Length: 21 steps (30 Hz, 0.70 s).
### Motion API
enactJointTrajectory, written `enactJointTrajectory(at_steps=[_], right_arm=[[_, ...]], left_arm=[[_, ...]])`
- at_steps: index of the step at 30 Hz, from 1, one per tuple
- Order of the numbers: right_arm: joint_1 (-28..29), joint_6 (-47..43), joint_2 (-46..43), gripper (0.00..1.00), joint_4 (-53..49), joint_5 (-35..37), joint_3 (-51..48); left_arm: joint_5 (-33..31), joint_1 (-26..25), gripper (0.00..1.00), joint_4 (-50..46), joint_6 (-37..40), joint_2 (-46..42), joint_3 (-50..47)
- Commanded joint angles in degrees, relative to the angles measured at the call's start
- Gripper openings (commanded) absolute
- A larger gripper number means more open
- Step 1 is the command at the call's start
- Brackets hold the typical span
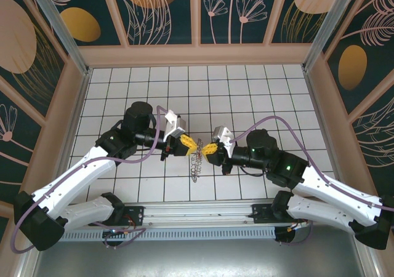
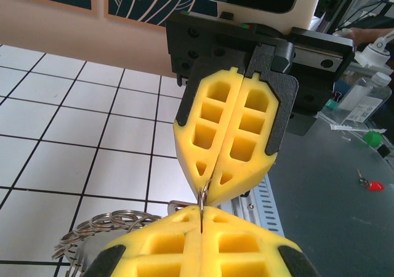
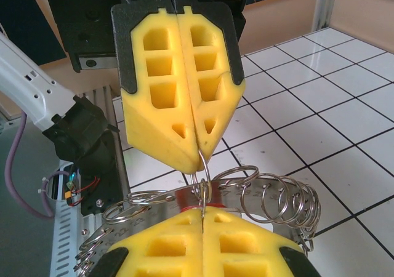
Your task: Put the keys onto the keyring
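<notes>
Left fingers (image 2: 184, 224), right fingers (image 3: 172, 224): both clamped tip-to-tip on one thin loop of keyring (image 3: 160, 208), above tiled counter (image 3: 345, 135). Expect light, springy, slippery wire; you pinch loop edge. Red-tagged key (image 2: 371, 183): well apart, on grey ledge (image 2: 332, 191).

Flat grey keyring (image 3: 163, 203), fringed with wire loops, above white tiles (image 3: 345, 104); tiny red key lies well apart

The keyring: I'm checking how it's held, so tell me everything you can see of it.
The keyring is a bunch of silvery wire split rings fanned along a flat grey metal band. The left gripper and right gripper, jaws shut, pinch one thin loop of it from opposite ends, above the white tiles. A small red bit shows beside that loop. Whether the rest touches the tiles is unclear.
</notes>
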Motion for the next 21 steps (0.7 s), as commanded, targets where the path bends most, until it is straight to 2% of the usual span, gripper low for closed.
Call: enactJointTrajectory(at_steps=[1, 21], right_arm=[[-0.25, -1.56, 0.32, 0.0, 3.64, -1.08, 1.56], [-0.12, -3.01, 0.01, 0.0, 2.82, 0.14, 1.91]], left_arm=[[1.18, -0.32, 0.0, 1.37, 1.05, 0.47, -0.22], [0.81, -0.27, 0.0, 0.62, 1.23, 1.0, 0.74]])
